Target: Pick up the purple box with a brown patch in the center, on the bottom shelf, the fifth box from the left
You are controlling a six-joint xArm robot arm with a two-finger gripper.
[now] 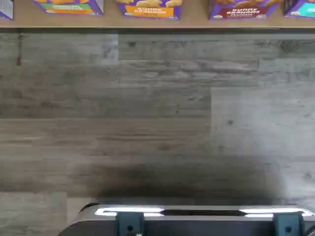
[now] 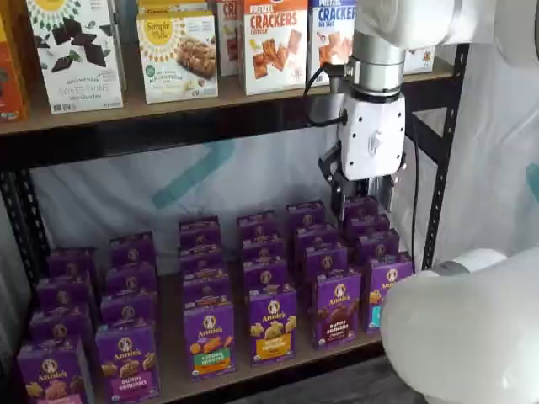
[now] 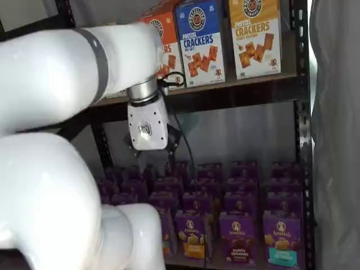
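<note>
Your white-bodied gripper w/ two black fingers [image 2: 368, 195] hangs from the arm in front of the rack, jaws released and spread wide, holding nothing; in a shelf view a gap shows between the fingers.

The small upright purple Annie's carton w/ dark brown bunny crackers and a brown band [image 2: 338, 306] stands well below the jaws and a little beyond them, in the front row of the light brown wooden bottom shelf [image 2: 227, 377] of the black metal rack. It also shows in the other shelf view [image 3: 237, 239], below and off to one side of the jaws, and in the wrist view [image 1: 242, 9], only partly in frame. No contact btw. fingers and carton.

Just beside it, on one side, stands a purple carton w/ a yellow band [image 2: 272, 322]; on the other, a purple carton w/ a teal band [image 2: 383, 288], partly hidden by the arm's white link [image 2: 463, 337].

Behind the jaws, rows of like purple cartons run back along the shelf. Above the jaws, the higher board [image 2: 210, 97] carries tall pretzel cracker boxes [image 2: 274, 44].

The wrist view is mostly grey wood-look floor [image 1: 157, 118].
</note>
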